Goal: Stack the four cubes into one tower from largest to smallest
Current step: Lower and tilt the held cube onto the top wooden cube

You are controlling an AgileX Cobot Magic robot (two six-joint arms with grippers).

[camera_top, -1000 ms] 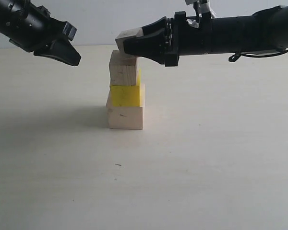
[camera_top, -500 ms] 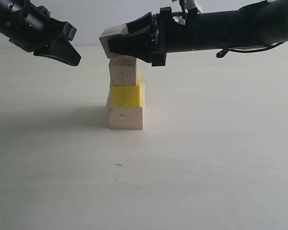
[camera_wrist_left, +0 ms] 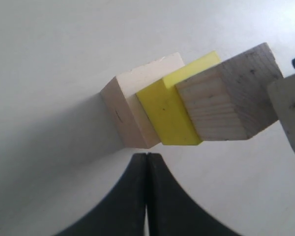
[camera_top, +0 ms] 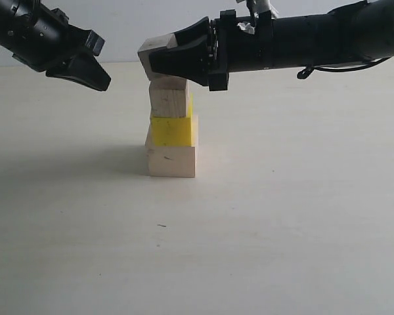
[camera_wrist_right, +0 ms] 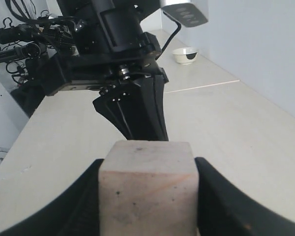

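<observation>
Three-cube stack point(camera_top: 173, 131) stands below the right jaws, which clamp the tilted smallest wooden cube point(camera_top: 155, 52), not yet released; left jaws together, empty.

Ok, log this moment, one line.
right gripper: shut on small cube, tilted over medium cube | below: yellow cube, large cube | left gripper: shut

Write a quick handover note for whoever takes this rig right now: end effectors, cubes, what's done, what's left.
Left end effector: shut, empty, raised off to one side.
Right end effector: shut on the small wooden cube, held tilted just above the medium wooden cube.
Done: large wooden cube, yellow cube and medium wooden cube stacked.
Left: level the small wooden cube, centre it on top, release.
</observation>
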